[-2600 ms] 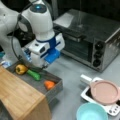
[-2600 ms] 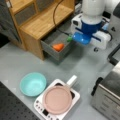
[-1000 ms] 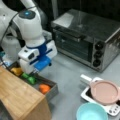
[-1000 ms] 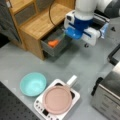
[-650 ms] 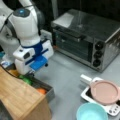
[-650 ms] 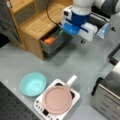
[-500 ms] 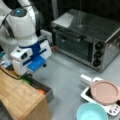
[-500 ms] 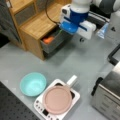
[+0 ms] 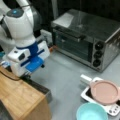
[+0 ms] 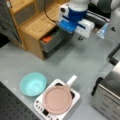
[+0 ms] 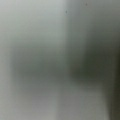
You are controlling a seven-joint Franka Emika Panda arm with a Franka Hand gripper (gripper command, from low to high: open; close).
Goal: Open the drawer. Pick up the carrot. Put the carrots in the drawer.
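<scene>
Grey surface is seen in a front view, with the white and blue gripper low at the view's left, pressed against the drawer beside the wooden-topped cabinet. Only the drawer's dark front edge is shown here, and the carrot is hidden. A silver toaster oven stands at the view's top right. A pink pan rests on a white electric cooktop at the lower right, and a teal bowl sits just beside them at the view's bottom.

Seen in a front view from the opposite side, the gripper hangs over the drawer, which stands only partly out of the cabinet. The carrot lies inside it, an orange patch at the drawer's left end. Whether the jaws are apart or together cannot be told, since they are hidden under the blue body. The pink pan, the white cooktop and the teal bowl are grouped at the view's bottom.

Nothing but a pale grey blur with a darker band at the right is given by the wrist view.
</scene>
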